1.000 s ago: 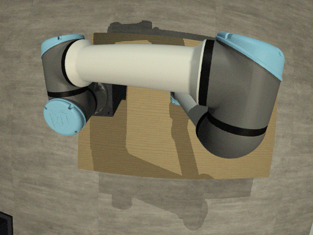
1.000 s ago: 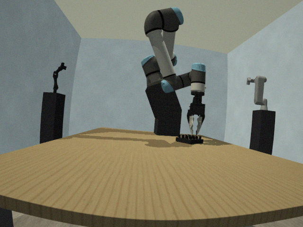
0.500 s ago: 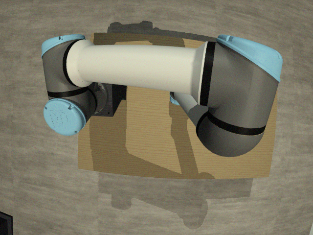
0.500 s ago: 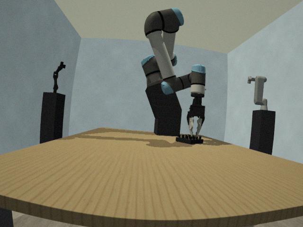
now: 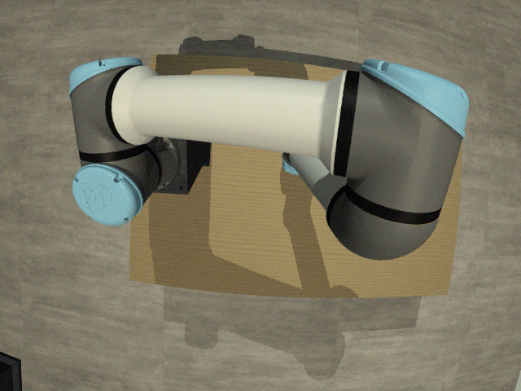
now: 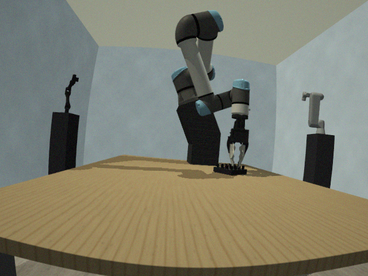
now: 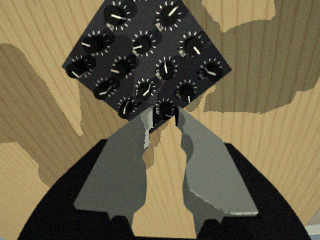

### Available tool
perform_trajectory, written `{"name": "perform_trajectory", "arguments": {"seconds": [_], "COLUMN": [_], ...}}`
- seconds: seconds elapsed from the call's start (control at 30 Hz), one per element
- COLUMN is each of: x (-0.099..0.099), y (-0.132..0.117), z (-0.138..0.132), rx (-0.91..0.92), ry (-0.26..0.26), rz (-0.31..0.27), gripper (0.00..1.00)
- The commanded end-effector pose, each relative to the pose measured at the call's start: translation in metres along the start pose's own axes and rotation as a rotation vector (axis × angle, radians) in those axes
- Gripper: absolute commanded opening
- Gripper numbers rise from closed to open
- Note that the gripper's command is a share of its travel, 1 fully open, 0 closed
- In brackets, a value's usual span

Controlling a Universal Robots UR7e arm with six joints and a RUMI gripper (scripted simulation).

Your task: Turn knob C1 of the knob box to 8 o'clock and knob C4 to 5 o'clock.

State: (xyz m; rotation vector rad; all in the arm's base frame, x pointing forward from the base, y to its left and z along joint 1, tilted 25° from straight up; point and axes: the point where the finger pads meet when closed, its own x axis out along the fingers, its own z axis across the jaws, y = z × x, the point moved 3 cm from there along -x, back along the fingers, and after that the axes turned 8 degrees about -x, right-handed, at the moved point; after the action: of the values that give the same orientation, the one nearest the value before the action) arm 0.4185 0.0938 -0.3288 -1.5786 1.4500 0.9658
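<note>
Across the lower half of the wrist view, the claw stands narrow, its tips on either side of a corner knob; whether it grips is hard to tell. The knob box fills the upper centre, on the counter. Farther off, a pale arm tops the right-hand pedestal.
</note>
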Motion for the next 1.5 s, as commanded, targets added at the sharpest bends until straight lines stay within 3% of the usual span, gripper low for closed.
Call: {"name": "perform_trajectory", "arguments": {"seconds": [0.0,0.87,0.9,1.47], "x": [-0.0004,-0.0004,-0.0004,-0.0004], "y": [-0.0005,-0.0005,-0.0005,-0.0005], "z": [0.0001,0.0001,0.0001,0.0001], "rx": [0.0,0.0,0.0,0.0], "ry": [0.0,0.0,0.0,0.0], "rz": [-0.001,-0.001,-0.001,-0.001], "gripper": [0.11,0.11,0.04,0.04]}}
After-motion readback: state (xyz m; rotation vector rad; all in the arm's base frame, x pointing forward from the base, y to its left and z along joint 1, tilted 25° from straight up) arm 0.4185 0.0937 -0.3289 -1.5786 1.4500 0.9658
